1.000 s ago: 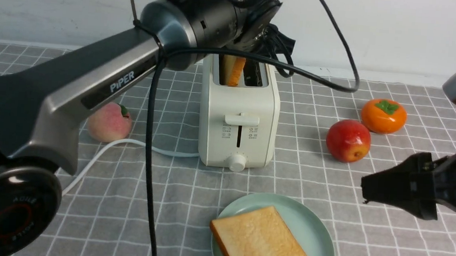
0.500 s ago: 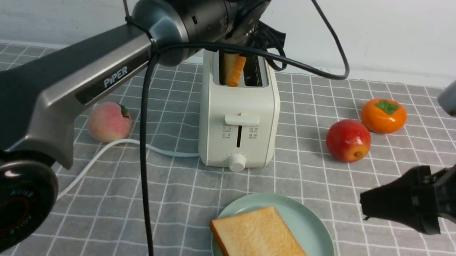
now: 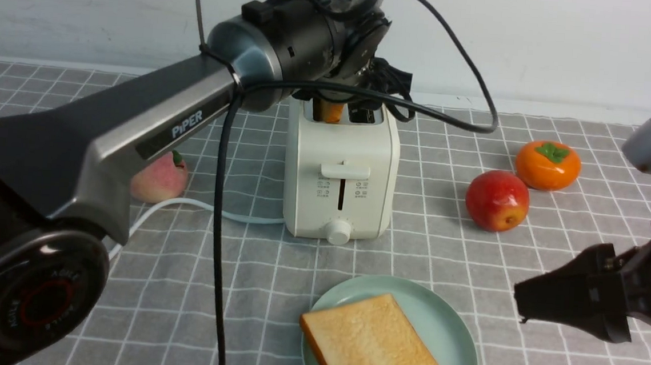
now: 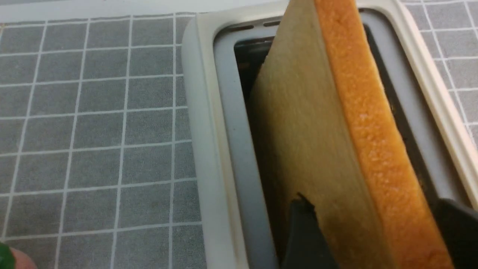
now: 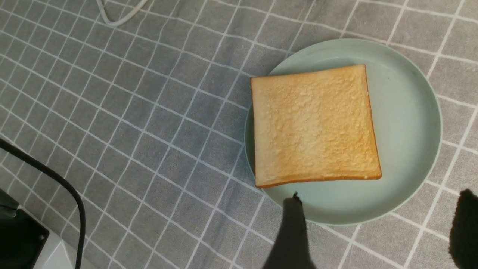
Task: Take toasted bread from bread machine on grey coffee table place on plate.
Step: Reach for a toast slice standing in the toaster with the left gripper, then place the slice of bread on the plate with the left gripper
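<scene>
upright slice: one piece of the toasted bread, the upright slice (image 4: 317,149), stands on edge in the bread machine (image 3: 341,166). It's in the slot on the robot's left, leaning a bit, with the orange crust poking up past the rim.
left gripper: the left gripper (image 4: 369,201) is down over the top of the machine with one black finger on each side of that slice. One of the fingers (image 4: 306,231) sits right against the tan face and the other is over by the crust. Honestly can't tell if it's squeezing or just straddling.
flat slice: the flat slice (image 3: 371,346) lies face up on the plate (image 3: 455,329), shoved toward the plate's left side with its left corner reaching the rim.
plate: pale mint green, sitting in front of the machine and a touch to the right, not touching it.
right gripper: the right gripper (image 5: 379,196) hangs over the table just off the plate's right side. It's aimed at the plate, jaws spread wide, nothing in them.
machine details: cream white, lever (image 3: 345,170) at the top of its track, round knob (image 3: 338,231) low on the front. The white cord (image 3: 186,204) trails off to the left.
table: the grey coffee table (image 3: 441,253), grey cloth with a white grid.
fruit: a peach (image 3: 159,179) left of the machine, half behind the left arm. A red apple (image 3: 497,200) and an orange persimmon (image 3: 547,165) sit close together on the right, persimmon further back.
black cable (image 3: 221,198): dangles from the left arm across the front view.
</scene>
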`<state>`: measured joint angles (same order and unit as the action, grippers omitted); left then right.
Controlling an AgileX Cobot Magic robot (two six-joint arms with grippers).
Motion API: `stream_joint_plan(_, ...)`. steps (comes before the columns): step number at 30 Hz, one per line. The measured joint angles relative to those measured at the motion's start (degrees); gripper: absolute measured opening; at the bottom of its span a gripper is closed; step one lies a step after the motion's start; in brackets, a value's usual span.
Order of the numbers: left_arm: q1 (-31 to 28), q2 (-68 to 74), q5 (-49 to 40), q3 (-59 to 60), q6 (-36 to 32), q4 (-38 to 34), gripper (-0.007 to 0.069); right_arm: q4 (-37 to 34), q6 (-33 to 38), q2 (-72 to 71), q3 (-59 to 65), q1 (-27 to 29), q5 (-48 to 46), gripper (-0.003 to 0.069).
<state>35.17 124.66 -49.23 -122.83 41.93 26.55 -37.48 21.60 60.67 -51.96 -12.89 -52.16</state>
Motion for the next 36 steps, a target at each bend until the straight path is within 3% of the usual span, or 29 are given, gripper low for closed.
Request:
stream_joint_plan(1,0.0,0.0,-0.1,0.0,0.0,0.0,0.0383,0.0,0.0,0.0,0.0,0.0,-0.1,0.0526)
stream_joint_plan(2,0.0,-0.2,-0.9,0.0,0.1,0.8,0.0300,0.0,0.0,0.0,0.0,0.0,-0.1,0.0526)
stream_joint_plan(6,0.0,-1.5,-4.2,0.0,1.3,3.5,0.0099,0.0,0.1,0.0,0.0,0.0,-0.2,0.0525)
stream_joint_plan(14,0.0,-13.3,-7.3,0.0,0.7,4.6,0.0071,0.2,1.0,0.0,0.0,0.0,0.6,0.0514)
stream_joint_plan(19,0.0,-26.7,-14.3,-0.4,-4.1,0.9,0.0071,0.2,1.0,0.0,0.0,0.0,0.6,0.0491)
stream_joint_plan(26,-0.1,-34.3,-22.6,3.8,-16.8,-16.4,0.0071,0.3,1.0,0.0,0.0,0.0,0.7,0.0452)
stream_joint_plan(28,-0.1,-34.7,-22.6,7.8,-20.4,-24.2,0.0071,0.3,1.0,0.0,0.0,0.0,0.7,0.0444)
stream_joint_plan(29,-0.1,-34.7,-22.5,13.0,-23.9,-31.6,0.0071,0.3,1.0,0.0,0.0,0.0,0.7,0.0440)
stream_joint_plan(36,0.0,-31.2,-7.3,40.2,-33.0,-55.3,0.0071,0.3,1.0,0.0,0.0,0.0,0.9,0.0432)
